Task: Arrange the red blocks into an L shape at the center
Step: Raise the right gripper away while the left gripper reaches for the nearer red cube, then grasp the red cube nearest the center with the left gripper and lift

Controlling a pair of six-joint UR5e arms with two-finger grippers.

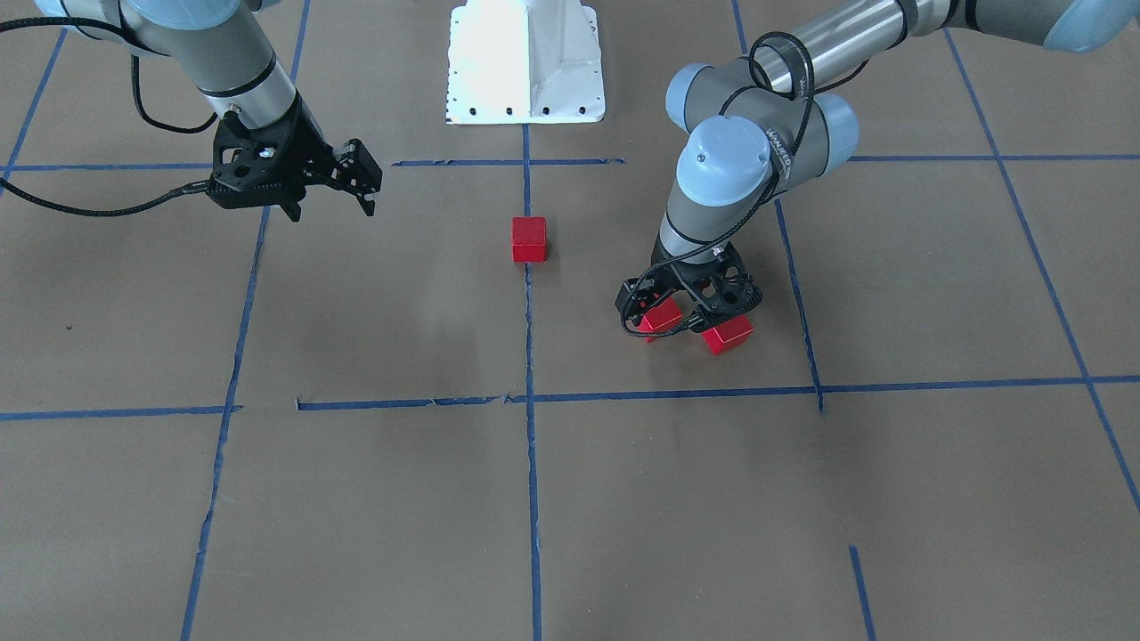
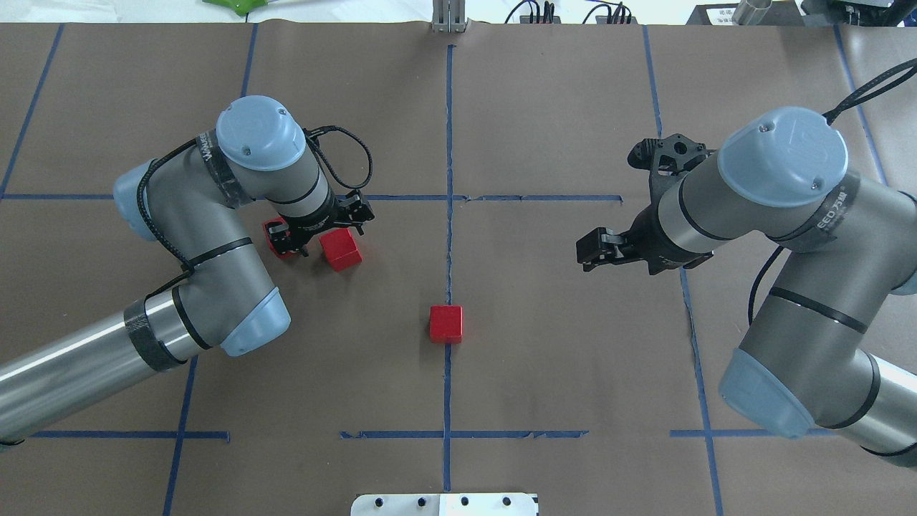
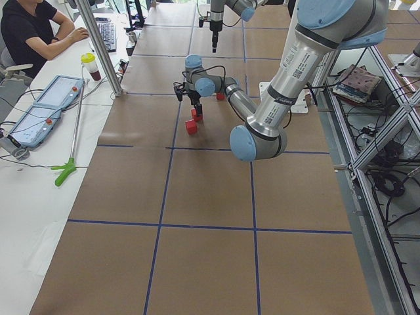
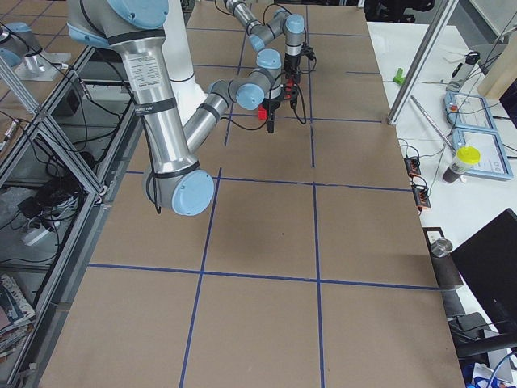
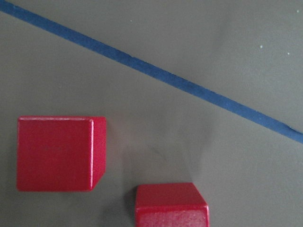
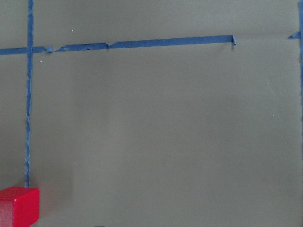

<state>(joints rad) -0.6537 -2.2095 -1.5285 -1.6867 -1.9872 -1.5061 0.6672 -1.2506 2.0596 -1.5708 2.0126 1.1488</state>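
Note:
One red block [image 1: 529, 239] [image 2: 446, 323] rests on the vertical blue tape line of the center [image 2: 449, 244]; the right wrist view catches it at its lower left corner [image 6: 18, 205]. Two more red blocks lie close together off to my left side, one [image 2: 340, 249] [image 1: 728, 334] in the open and one [image 2: 276, 236] [image 1: 661, 318] partly hidden under the gripper. My left gripper [image 1: 688, 313] [image 2: 315, 231] hangs low over this pair, open, its fingers spread. Both blocks [image 5: 57, 153] [image 5: 170, 205] show in the left wrist view, on the paper. My right gripper [image 1: 331, 206] [image 2: 609, 254] hovers open and holds nothing.
The white robot base plate [image 1: 525, 62] sits at the table's near edge. Blue tape lines [image 1: 677, 393] cross the brown paper. A person [image 3: 26, 26] sits at a side table with tablets and a green tool [image 3: 65, 172].

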